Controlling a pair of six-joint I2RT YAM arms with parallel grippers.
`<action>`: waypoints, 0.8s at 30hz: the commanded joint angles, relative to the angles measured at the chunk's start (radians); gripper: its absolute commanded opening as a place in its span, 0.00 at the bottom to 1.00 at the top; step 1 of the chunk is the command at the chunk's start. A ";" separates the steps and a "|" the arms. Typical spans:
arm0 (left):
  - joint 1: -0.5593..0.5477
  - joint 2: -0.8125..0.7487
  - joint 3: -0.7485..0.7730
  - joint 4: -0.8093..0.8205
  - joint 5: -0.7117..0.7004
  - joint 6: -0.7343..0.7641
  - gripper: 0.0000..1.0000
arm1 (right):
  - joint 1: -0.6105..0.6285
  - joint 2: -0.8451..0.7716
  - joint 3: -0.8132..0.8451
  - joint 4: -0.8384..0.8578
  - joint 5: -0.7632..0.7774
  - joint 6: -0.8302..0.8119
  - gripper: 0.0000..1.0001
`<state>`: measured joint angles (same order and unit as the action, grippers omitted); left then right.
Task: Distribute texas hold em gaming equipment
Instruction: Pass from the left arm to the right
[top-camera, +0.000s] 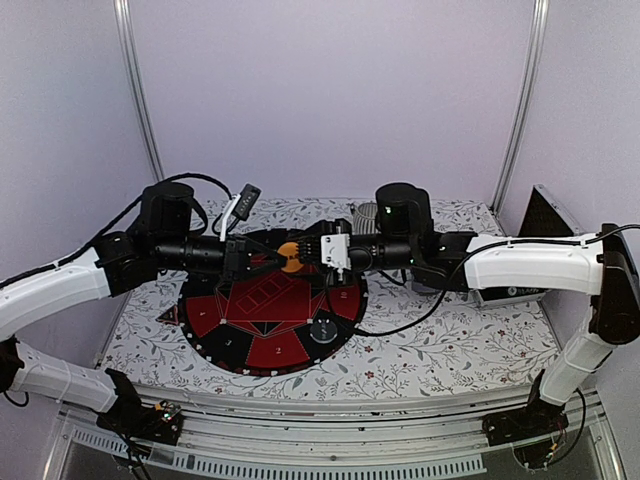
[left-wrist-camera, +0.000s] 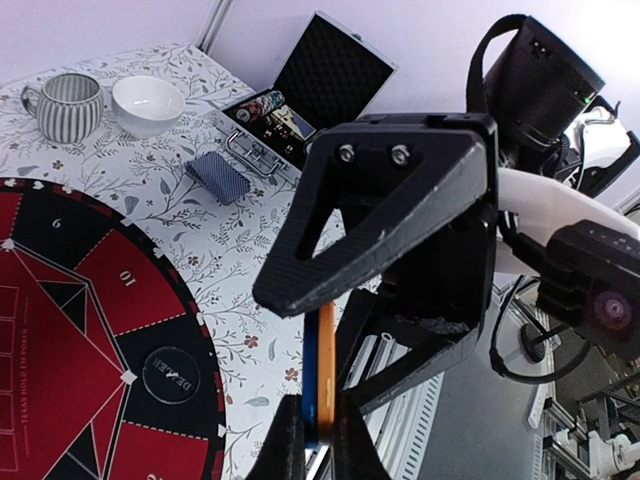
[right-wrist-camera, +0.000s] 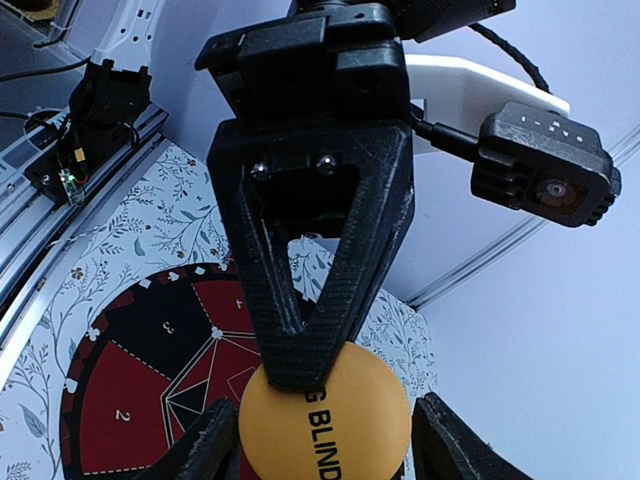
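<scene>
An orange "BIG BLIND" chip (top-camera: 290, 257) hangs in the air above the round red-and-black mat (top-camera: 270, 340), between both grippers. My left gripper (left-wrist-camera: 320, 412) is shut flat on this orange chip (left-wrist-camera: 327, 360) and a blue chip (left-wrist-camera: 310, 370) pressed against it, both seen edge-on. My right gripper (right-wrist-camera: 325, 412) meets it from the right; its fingers (right-wrist-camera: 215, 445) stand at the rim on either side of the orange chip (right-wrist-camera: 335, 445), closing on it. A stack of grey-blue cards (left-wrist-camera: 218, 178) lies on the tablecloth.
An open metal case (left-wrist-camera: 330, 75) holding more chips stands beyond the cards, with a ribbed grey cup (left-wrist-camera: 65, 105) and a white bowl (left-wrist-camera: 147, 103) to its left. A black dealer button (top-camera: 322, 329) lies on the mat's right part.
</scene>
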<state>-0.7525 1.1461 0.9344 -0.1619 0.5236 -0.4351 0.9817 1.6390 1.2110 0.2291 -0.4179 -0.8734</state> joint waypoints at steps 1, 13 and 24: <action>-0.012 0.010 0.005 0.005 0.030 0.013 0.00 | 0.001 0.017 0.031 0.007 0.048 0.008 0.54; -0.012 0.069 -0.006 -0.004 0.040 0.008 0.00 | 0.001 0.017 -0.031 0.009 0.163 0.037 0.54; -0.012 0.067 -0.044 0.010 0.026 0.047 0.00 | -0.001 -0.012 -0.072 -0.001 0.121 0.138 0.52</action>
<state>-0.7521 1.2144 0.9173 -0.1493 0.5125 -0.4160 0.9905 1.6466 1.1625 0.2066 -0.3164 -0.8032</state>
